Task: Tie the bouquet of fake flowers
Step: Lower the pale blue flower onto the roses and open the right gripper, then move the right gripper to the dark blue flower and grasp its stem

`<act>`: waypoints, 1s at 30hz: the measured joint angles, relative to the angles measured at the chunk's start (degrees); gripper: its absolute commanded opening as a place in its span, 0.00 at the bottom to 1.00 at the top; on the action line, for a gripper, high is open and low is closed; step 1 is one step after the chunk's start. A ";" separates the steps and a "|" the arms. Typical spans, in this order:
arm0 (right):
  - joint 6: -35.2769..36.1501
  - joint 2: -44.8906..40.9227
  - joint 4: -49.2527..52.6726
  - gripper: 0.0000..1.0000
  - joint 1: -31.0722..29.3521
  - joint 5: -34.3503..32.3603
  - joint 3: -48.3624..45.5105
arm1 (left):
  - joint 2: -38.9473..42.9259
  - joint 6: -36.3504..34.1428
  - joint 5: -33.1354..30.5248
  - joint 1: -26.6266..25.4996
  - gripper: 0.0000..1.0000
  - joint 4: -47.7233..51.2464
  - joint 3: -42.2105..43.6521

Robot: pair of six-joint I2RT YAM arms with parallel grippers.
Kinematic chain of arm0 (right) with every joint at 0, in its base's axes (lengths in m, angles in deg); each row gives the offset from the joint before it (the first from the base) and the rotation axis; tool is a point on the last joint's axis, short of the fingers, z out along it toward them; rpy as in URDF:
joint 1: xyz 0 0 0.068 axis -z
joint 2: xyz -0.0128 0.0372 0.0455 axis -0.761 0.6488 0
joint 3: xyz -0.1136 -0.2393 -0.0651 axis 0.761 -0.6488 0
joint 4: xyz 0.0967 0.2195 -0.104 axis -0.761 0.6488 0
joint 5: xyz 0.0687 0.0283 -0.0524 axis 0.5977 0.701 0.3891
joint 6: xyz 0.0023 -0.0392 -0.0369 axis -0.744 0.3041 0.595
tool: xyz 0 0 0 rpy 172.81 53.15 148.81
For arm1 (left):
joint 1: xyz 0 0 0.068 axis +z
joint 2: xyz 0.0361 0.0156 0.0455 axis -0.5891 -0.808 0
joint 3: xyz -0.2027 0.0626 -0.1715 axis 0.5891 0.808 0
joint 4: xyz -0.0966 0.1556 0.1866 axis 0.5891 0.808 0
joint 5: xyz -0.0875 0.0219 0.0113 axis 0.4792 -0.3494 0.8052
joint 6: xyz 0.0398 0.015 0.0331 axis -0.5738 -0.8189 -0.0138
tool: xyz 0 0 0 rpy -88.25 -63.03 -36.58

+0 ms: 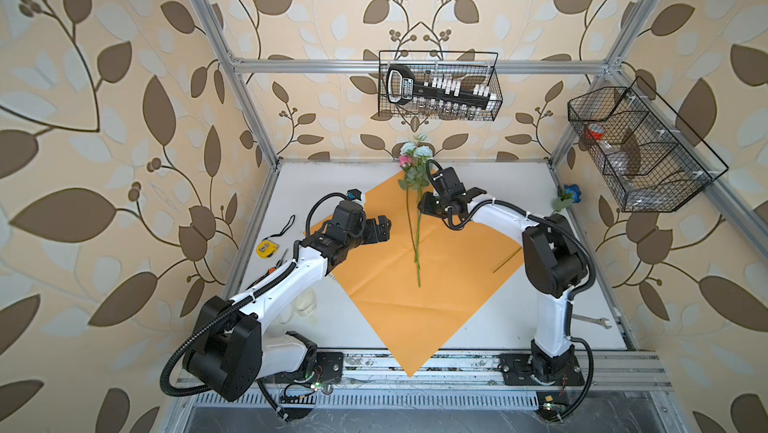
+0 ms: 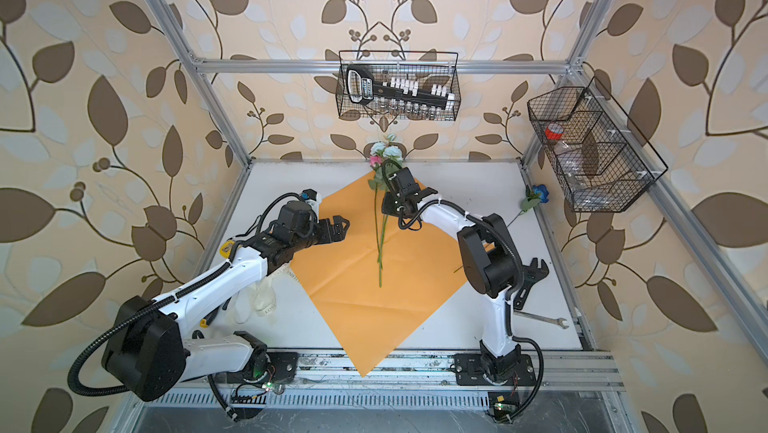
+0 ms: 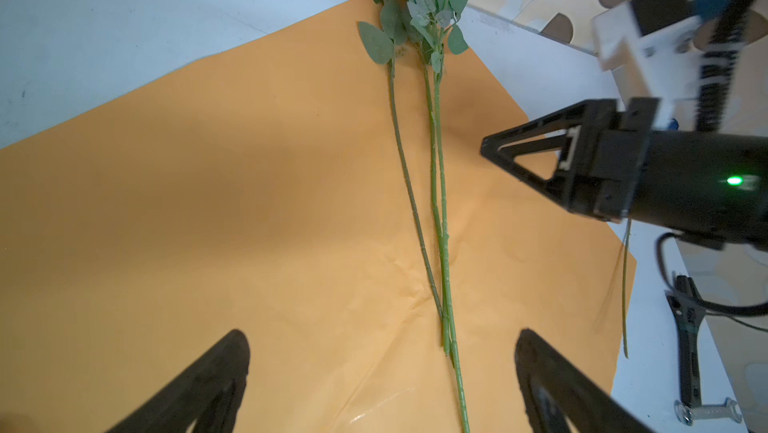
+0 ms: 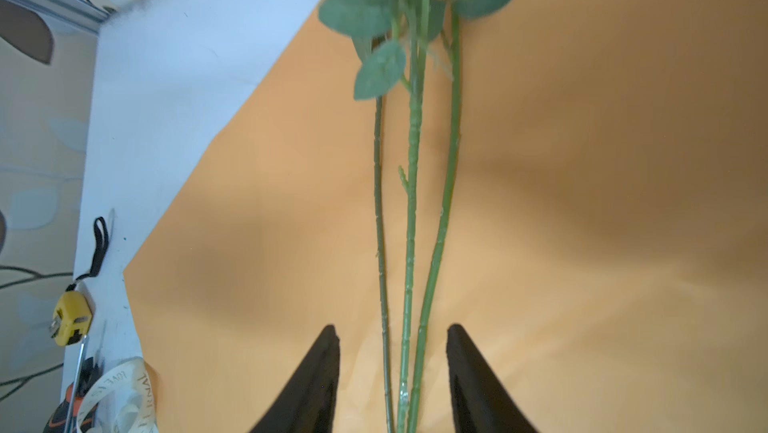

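Three stems [image 4: 411, 223] on orange paper [image 4: 582, 161], right tool [image 4: 392, 327] half-open astride them, left tool [image 3: 381, 333] wide, empty, ribbon [image 4: 120, 389] lettered LOVE

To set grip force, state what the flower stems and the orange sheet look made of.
The flower stems: probably moulded plastic, green, slightly glossy, with evenly spaced ridges along them. The orange sheet: apparently thin matte paper, showing straight fold lines and fine wrinkles near the stem ends.
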State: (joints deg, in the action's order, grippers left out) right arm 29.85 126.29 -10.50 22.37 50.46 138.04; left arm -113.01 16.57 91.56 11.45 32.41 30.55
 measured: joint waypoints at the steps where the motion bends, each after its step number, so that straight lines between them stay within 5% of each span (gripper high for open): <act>1: 0.28 -1.79 0.17 0.46 0.26 -0.79 -1.05 | 0.00 0.00 0.00 0.00 0.99 0.00 0.00; 11: 1.49 -25.22 3.50 0.50 16.39 -7.61 -25.81 | 1.07 -0.04 -0.04 0.00 0.99 0.00 0.46; 17: 1.44 -30.51 5.05 0.53 25.09 -8.79 -34.60 | 1.40 -0.07 -0.09 0.00 0.99 0.02 0.90; 30: -1.01 -28.52 4.37 0.55 25.92 -9.03 -41.77 | 1.40 -0.07 -0.09 0.00 0.99 0.02 0.94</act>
State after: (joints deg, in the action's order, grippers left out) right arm 28.85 97.77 -6.13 48.29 41.43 96.27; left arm -111.61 16.51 91.47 11.45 32.43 31.49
